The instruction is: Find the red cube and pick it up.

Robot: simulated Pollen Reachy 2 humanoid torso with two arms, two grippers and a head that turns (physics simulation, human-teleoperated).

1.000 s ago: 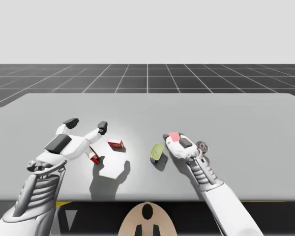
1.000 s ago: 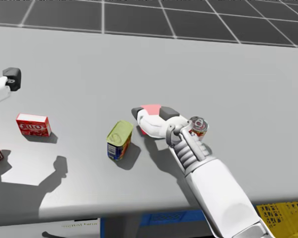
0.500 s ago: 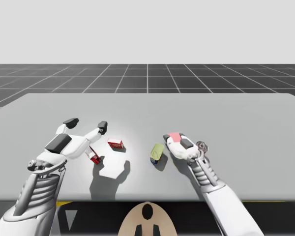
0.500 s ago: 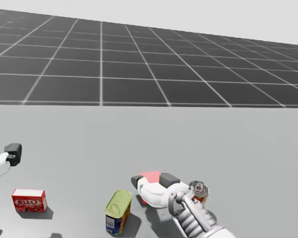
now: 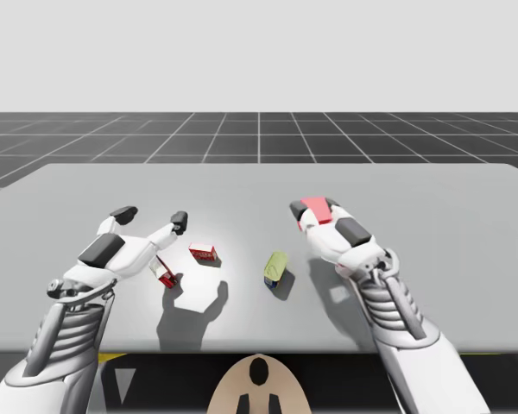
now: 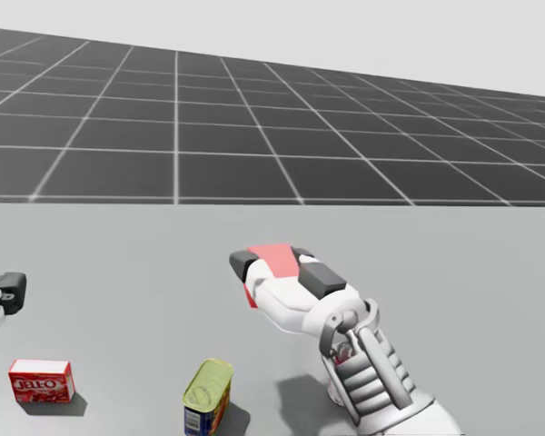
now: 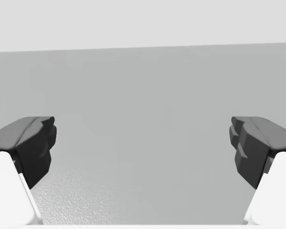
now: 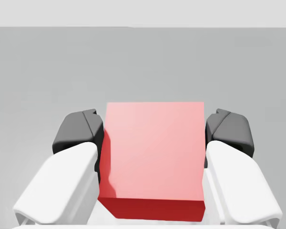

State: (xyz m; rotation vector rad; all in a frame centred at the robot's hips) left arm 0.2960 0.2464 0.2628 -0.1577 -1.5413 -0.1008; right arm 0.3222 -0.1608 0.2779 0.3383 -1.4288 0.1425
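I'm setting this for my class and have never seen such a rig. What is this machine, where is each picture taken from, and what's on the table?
I am a simulated two-armed robot at a grey table. One picture looks down from above, one from my head, and one from each hand. My left gripper is open, holding nothing. My right gripper is shut on the red cube. On the table lie a red box and a yellow-green can on its side.

Matt, smooth red cube; finely grained table
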